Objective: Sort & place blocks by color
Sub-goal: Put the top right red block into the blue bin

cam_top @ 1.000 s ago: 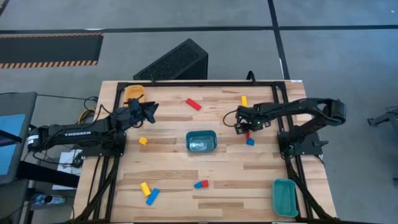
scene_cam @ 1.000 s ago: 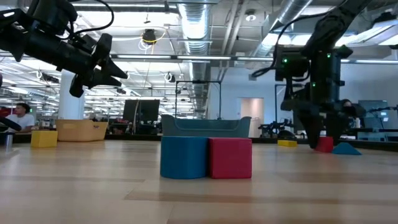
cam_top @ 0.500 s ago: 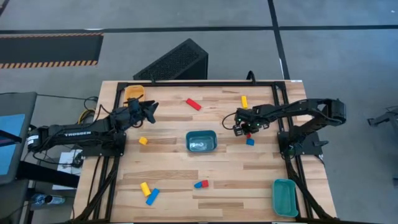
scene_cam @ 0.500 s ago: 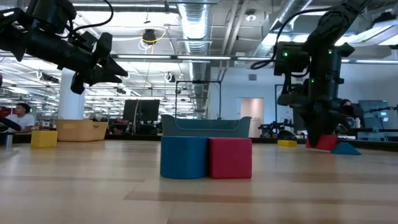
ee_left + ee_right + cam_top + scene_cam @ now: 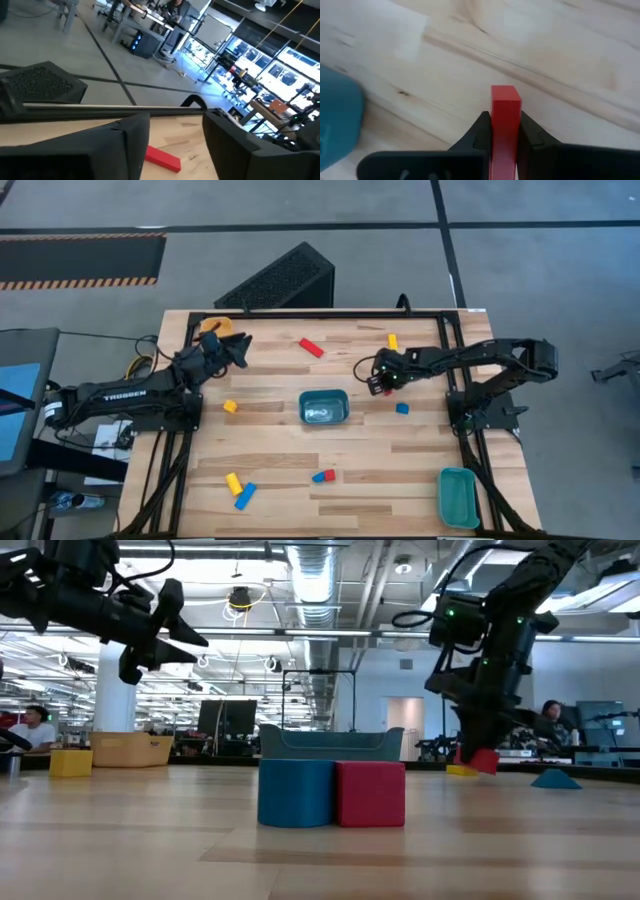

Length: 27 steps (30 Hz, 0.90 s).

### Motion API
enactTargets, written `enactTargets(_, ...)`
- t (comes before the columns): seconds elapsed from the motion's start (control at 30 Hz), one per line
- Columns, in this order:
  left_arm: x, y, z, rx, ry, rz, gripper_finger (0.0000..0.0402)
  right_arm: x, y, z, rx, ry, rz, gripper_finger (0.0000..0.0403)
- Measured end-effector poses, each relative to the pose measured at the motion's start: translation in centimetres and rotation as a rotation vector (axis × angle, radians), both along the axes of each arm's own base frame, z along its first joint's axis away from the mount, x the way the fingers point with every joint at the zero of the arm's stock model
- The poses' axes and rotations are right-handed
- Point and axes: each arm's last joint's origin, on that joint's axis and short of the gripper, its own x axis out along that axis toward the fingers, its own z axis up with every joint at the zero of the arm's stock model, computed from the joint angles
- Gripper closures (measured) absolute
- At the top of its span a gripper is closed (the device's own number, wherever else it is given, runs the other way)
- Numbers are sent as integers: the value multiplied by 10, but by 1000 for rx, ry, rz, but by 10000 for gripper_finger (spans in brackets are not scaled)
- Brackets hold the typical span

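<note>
- My right hand [image 5: 378, 383] pinches a red block [image 5: 505, 117], lifted off the counter [image 5: 280, 440], right of centre in the high view, beside the teal tray [image 5: 324, 407].
- Judged light, rigid, smooth plastic; flat opposite faces suit the grip.
- My left hand [image 5: 236, 347], upper left, hangs spread, empty.
- Arm lettering reads "TROSSEN".

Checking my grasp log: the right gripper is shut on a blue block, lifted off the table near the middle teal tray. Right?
Not quite: the block is red, not blue, as the right wrist view shows. The right gripper is shut on it, lifted off the table, near the middle teal tray.
</note>
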Motion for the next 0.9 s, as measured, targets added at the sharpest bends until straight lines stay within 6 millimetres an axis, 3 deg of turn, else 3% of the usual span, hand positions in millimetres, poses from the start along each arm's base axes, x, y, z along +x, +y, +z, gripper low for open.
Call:
enactTargets(0.23,1,1,2,17,22,-54,167,16,-6,24,-107,-57,41,356)
enactTargets(0.6,-2,10,2,100,92,-310,177,54,-4,90,-309,-237,243,355)
enactTargets(0.9,-3,15,16,196,107,-365,177,66,7,119,-366,-313,292,354)
